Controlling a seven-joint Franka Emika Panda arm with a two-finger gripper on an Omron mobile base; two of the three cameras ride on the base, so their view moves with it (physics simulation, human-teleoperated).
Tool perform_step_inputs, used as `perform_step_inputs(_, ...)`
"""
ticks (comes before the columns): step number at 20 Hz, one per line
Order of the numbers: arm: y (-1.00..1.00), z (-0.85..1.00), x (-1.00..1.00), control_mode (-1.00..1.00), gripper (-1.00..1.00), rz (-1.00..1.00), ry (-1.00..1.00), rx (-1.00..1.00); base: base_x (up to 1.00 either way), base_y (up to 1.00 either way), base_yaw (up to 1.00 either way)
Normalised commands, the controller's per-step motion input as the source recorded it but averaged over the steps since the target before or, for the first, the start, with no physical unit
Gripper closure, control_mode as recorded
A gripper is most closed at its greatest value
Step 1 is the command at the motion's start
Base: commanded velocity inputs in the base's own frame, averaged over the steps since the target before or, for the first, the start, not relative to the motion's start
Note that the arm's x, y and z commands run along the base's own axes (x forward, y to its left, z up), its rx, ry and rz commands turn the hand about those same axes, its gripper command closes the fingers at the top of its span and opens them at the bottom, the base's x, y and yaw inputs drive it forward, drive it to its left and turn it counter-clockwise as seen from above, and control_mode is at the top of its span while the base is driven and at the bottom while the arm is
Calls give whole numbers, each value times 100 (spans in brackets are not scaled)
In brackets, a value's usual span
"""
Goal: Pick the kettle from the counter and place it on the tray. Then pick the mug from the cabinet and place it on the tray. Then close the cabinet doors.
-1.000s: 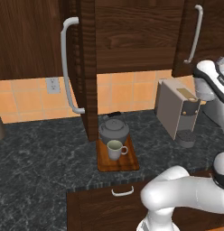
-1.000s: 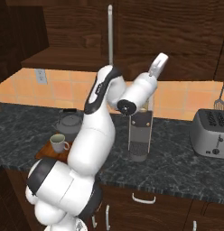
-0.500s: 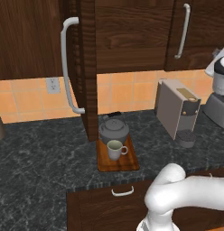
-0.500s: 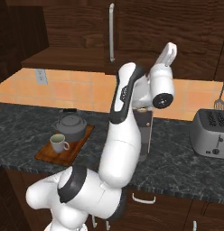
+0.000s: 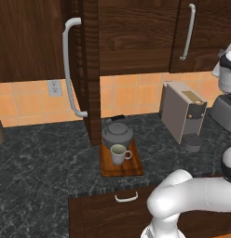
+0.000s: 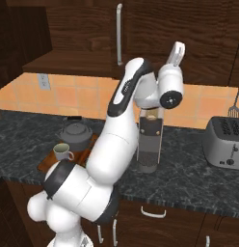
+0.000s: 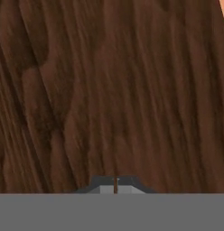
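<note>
Swung right, hand (image 7: 115, 184) pinched together faces cabinet door (image 7: 114, 90).

The robot's big white arm (image 6: 116, 144) is smooth and shiny, made of fat round parts. Dark grey rings sit where the parts join. A round black cap sits on its white wrist (image 6: 170, 99).

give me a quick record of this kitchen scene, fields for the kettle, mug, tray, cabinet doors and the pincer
kettle: on the tray, at its back end
mug: on the tray in front of the kettle, upright
left cabinet door: swung open, edge toward the camera
right cabinet door: closed
pincer: shut, empty, tips facing a wood door panel
coffee machine: on the counter, right of the tray
</note>
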Motion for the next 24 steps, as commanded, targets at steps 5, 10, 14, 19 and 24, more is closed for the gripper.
perform_step_inputs(5, 24, -34, 87, -100, 100, -3, 6, -4, 0, 0, 0)
perform_step_inputs(10, 20, -26, 47, -100, 100, 9, 9, -2, 0, 0, 0)
perform_step_inputs(14, 23, 0, -19, -100, 100, 16, 2, -10, 0, 0, 0)
perform_step_inputs(19, 36, 0, -71, -100, 100, 19, 0, -15, 0, 0, 0)
perform_step_inputs(24, 50, 0, -98, -100, 100, 8, 0, -14, 0, 0, 0)
